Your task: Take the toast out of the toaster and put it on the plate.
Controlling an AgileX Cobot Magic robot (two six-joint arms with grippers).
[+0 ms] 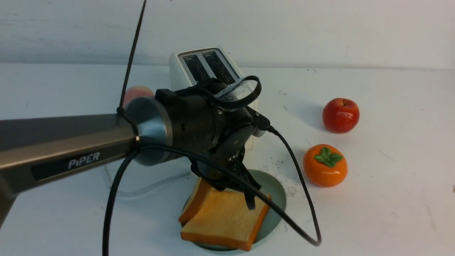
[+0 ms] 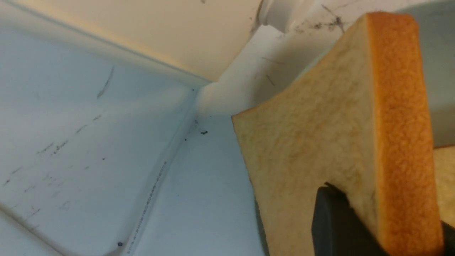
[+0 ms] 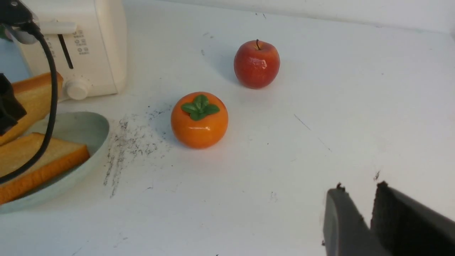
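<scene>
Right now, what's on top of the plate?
Two slices of toast: one lying on the plate, one tilted slice in the left tool. The toast hides whatever's beneath.

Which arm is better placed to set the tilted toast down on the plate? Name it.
Left: its pincer grips the tilted toast right over the plate. The right pincer holds nothing, off beyond the persimmon.

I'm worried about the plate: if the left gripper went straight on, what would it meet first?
Probably the plate, met by the toast the left gripper holds; the other slice lies close and might come first. Depth is unclear.
</scene>
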